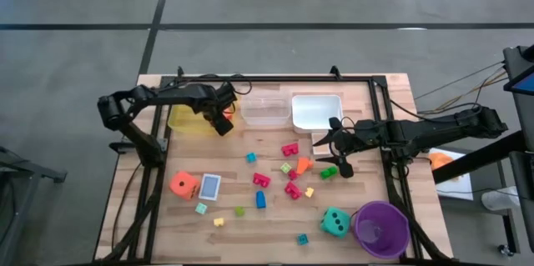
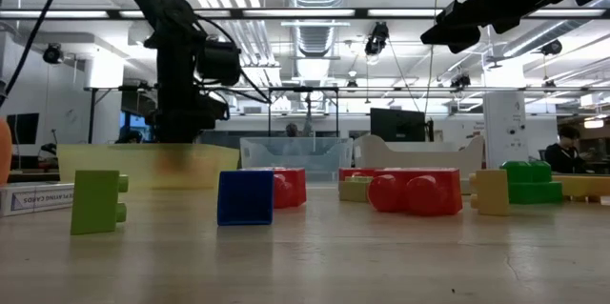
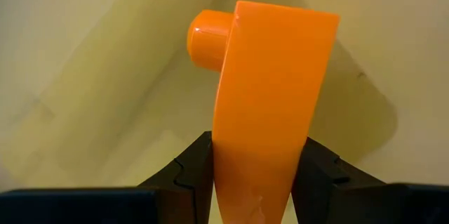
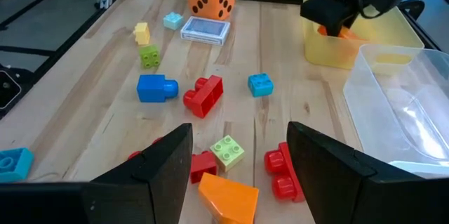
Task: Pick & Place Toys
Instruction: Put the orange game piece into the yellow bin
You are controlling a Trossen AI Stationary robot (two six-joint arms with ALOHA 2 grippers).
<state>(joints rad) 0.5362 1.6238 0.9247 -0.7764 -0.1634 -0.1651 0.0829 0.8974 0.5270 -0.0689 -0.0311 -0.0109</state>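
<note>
Left gripper (image 3: 256, 182) clamped on orange plastic block (image 3: 270, 90), inside yellow rectangular tray (image 1: 185, 119); grip visible in both wrist views and high view. Right gripper (image 4: 238, 164) jaws apart, empty, above orange wedge block (image 4: 228, 196). Remaining toys scattered across wooden table (image 1: 367, 99). Ceiling lights behind.

The wooden table (image 1: 367, 112) carries four containers. Along its far edge sit three trays in a row: the clear tray (image 1: 265, 109) in the middle, the yellow tray (image 1: 185, 120) just beside it on one side, the white tray (image 1: 317, 111) touching or nearly touching it on the other. The purple cup (image 1: 381, 228) stands upright and well apart from the clear tray, at the near corner on the white tray's side. A black metal frame (image 1: 275, 77) runs just behind the clear tray along the table's far edge.
</note>
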